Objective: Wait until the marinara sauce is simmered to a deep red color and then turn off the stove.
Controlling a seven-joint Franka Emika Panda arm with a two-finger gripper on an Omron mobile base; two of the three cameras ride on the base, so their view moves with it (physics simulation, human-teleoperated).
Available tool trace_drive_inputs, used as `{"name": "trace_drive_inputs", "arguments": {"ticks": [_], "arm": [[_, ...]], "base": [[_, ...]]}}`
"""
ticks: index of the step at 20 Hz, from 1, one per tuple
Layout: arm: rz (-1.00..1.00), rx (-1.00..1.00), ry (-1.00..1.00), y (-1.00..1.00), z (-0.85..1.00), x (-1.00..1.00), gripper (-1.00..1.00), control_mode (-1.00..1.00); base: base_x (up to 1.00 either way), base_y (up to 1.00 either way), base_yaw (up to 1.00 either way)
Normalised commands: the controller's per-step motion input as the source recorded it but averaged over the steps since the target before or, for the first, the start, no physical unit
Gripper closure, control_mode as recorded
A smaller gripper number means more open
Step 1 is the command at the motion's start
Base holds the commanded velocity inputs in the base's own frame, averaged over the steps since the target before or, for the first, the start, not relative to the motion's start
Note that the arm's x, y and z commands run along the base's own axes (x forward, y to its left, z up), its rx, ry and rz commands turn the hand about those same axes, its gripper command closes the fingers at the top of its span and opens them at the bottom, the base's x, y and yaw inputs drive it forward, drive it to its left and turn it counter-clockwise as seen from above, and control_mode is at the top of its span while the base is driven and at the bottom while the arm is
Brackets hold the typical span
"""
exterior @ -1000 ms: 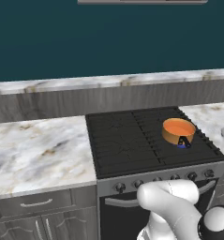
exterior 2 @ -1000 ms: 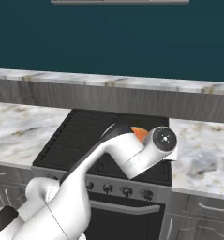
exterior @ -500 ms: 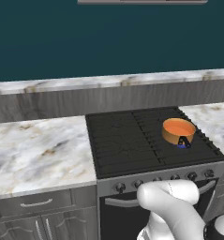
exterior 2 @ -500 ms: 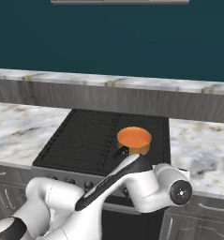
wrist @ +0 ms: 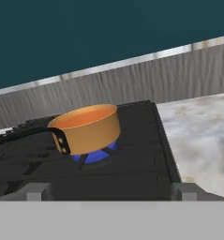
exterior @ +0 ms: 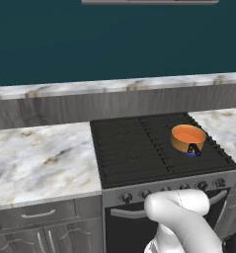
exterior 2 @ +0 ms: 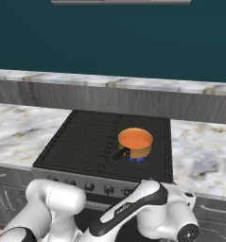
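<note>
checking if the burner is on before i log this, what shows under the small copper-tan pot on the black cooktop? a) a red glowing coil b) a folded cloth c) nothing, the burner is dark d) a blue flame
d: a blue flame shows beneath the small round copper-tan pot on the black gas cooktop, seen in the hand view and at the pot's base in the right base view.

I see a copper pot (wrist: 87, 127) of orange sauce (wrist: 85, 116) over a blue flame (wrist: 97, 155) on the black stove (wrist: 132, 164), counter (wrist: 200, 136) beside.
</note>
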Motion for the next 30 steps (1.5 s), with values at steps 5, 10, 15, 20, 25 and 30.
{"name": "trace_drive_inputs", "arguments": {"ticks": [5, 10, 15, 20, 25, 30], "arm": [[-0.04, 0.01, -0.20, 0.00, -0.53, -0.05, -1.00, -1.00], [-0.01, 0.00, -0.12, 0.00, -0.35, 0.05, -1.00, -1.00], [-0.03, 0.00, -0.11, 0.00, -0.40, 0.02, -1.00, -1.00], [-0.01, 0.00, -0.08, 0.00, -0.36, 0.03, -1.00, -1.00], [0.00, -0.01, -0.04, 0.00, -0.18, 0.02, -1.00, -1.00], [-0.06, -0.02, -0.01, 0.03, -0.14, 0.10, -1.00, -1.00]], "base": [[0.00, 0.00, 0.00], [0.00, 0.00, 0.00], [0.00, 0.00, 0.00], [0.00, 0.00, 0.00], [0.00, 0.00, 0.00], [0.00, 0.00, 0.00]]}}
